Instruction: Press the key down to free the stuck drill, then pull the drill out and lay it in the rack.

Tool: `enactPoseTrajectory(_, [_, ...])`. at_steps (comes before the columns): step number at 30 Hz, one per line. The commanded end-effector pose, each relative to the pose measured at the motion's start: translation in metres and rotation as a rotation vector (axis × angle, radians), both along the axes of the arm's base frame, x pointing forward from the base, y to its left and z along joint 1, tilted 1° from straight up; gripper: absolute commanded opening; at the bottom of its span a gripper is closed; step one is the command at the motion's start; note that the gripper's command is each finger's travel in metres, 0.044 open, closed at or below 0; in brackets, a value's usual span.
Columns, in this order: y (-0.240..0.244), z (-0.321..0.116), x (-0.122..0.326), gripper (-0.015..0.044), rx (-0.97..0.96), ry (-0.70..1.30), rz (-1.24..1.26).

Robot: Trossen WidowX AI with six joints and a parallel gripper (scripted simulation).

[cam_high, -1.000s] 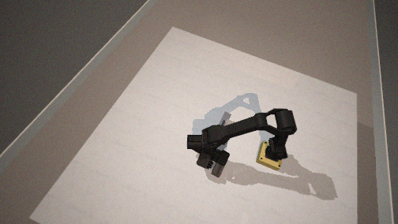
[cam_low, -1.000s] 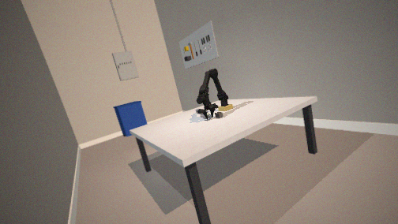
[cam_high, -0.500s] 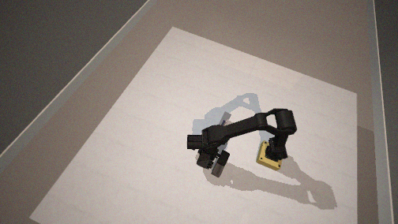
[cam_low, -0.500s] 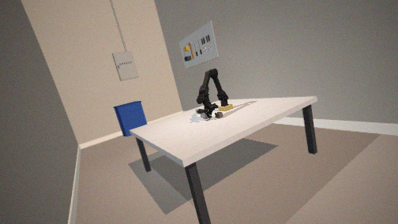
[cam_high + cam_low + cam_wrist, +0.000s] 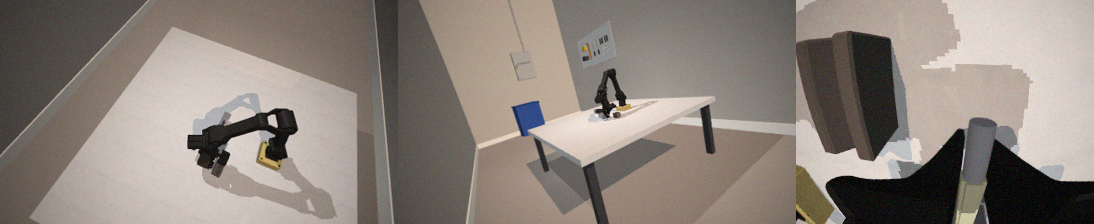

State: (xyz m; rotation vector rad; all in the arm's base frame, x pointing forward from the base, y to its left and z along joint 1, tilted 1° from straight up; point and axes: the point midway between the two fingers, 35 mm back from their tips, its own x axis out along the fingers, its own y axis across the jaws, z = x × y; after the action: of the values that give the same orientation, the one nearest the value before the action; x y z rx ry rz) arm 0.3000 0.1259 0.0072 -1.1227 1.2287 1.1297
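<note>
The drill (image 5: 980, 150) shows in the wrist view as a grey cylinder above a pale yellow-green shaft. My gripper (image 5: 969, 135) is shut on it, with one black finger on each side. The shaft's lower end runs out of the frame, so I cannot tell how deep it sits in its holder. The rack (image 5: 873, 95) (image 5: 217, 169) (image 5: 617, 114) is a dark brown-grey block with a groove between two slabs, left of the gripper in the wrist view. I cannot make out the key; the fingers cover much of the lower frame.
The arm's yellow base plate (image 5: 270, 161) (image 5: 624, 107) stands on the white table (image 5: 158, 79) (image 5: 564, 142). A grey bar (image 5: 225, 117) pokes out from behind the arm. A yellow block (image 5: 811, 192) shows at the wrist view's lower left.
</note>
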Motion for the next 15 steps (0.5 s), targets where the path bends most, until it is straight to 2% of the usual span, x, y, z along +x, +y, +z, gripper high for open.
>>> enactPoseTrajectory(1, [0.000,0.000,-0.002,0.0000,0.001,0.007,0.000])
enactPoseTrajectory(15, [0.019,-0.001,0.002,0.0000,0.003,0.007,0.000])
